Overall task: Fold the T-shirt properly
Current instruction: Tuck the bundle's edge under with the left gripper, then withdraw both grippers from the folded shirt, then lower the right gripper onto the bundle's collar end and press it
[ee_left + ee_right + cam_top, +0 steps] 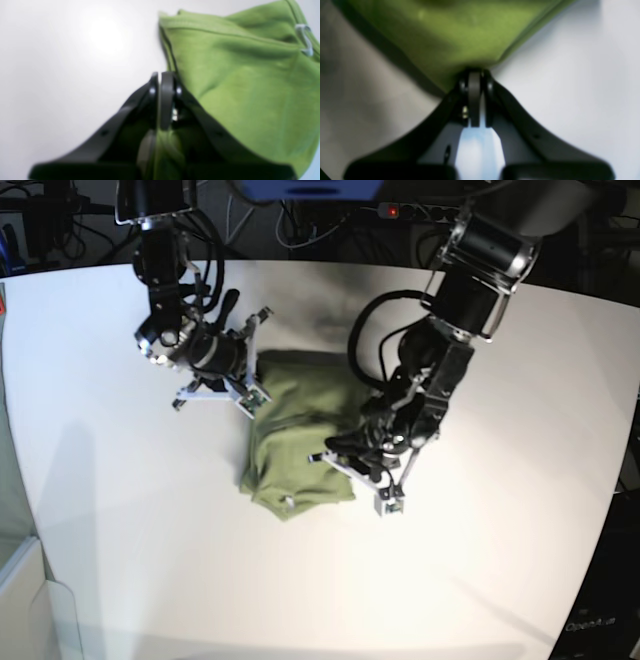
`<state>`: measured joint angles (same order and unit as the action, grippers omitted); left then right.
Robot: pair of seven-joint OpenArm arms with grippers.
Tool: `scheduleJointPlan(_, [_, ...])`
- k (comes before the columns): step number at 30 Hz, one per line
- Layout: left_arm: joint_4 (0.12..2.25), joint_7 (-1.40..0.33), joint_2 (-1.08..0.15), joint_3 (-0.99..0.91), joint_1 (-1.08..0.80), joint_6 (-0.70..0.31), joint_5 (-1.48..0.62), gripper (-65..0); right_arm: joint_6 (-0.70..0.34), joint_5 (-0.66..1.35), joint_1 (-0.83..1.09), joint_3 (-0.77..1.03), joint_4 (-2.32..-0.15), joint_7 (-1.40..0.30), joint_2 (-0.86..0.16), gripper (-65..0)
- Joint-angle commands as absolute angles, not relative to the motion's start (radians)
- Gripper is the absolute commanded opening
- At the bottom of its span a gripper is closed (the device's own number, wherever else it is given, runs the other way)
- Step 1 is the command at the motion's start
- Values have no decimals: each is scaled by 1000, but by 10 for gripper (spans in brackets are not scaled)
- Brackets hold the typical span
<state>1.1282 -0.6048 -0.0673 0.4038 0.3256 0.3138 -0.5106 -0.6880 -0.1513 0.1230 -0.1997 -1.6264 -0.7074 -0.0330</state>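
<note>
The green T-shirt (300, 430) lies bunched in a rough rectangle at the middle of the white table (120, 530). My left gripper (337, 453) sits at its right edge. In the left wrist view this gripper (162, 75) is shut, and folds of the T-shirt (237, 87) run between its fingers. A white label (303, 37) shows at the collar, far right. My right gripper (252, 387) is at the shirt's upper left edge. Up close, the right gripper (475, 73) is shut, pinching a corner of the T-shirt (457, 32), which is pulled taut away from it.
Dark cables and equipment (320, 220) line the table's far edge. The table's left edge (15, 480) curves down to a white box (25, 600) at the lower left corner. Both arms lean in over the shirt from the back.
</note>
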Motion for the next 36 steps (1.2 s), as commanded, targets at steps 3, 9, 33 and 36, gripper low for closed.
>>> scheduleJointPlan(3, [1185,-595,-74,401,352,309,-509,-628,-698,-147,134,-200,-1655,-710,-33,-630])
scheduleJointPlan(9, [1346,-607,-160,366,289,315,-513,-628,-698,-148,139,-196,-1716,-711,-61,-630])
scheduleJointPlan(33, [1636,-786,-398,53,-217,309,-507,-628,-698,-140,142,-254,-1926,-736,13,-630])
scheduleJointPlan(36, [1636,-786,-398,27,-239,309,-507,-628,-698,-140,142,-263,-1920,-736,27,-630])
